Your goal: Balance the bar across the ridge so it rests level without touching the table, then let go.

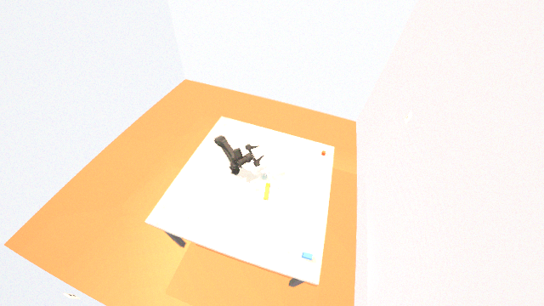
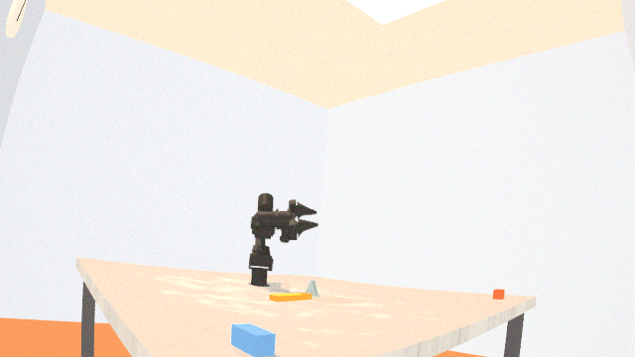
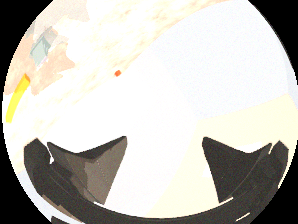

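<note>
The yellow bar [image 1: 267,191] [image 2: 290,297] [image 3: 15,103] lies flat on the white table [image 1: 221,221] [image 2: 397,317]. The small pale grey-green ridge [image 1: 264,176] [image 2: 312,288] [image 3: 41,46] stands just beyond one end of the bar; I cannot tell whether they touch. My gripper [image 1: 257,154] [image 2: 316,218] [image 3: 162,156] is open and empty. It points sideways, high above the table, well apart from the bar and the ridge.
A small red-orange cube [image 1: 323,153] [image 2: 498,294] [image 3: 117,72] sits near the table's far right corner. A light blue block [image 1: 307,256] [image 2: 253,339] lies near the front corner. The arm's base [image 2: 259,278] stands on the table behind the ridge.
</note>
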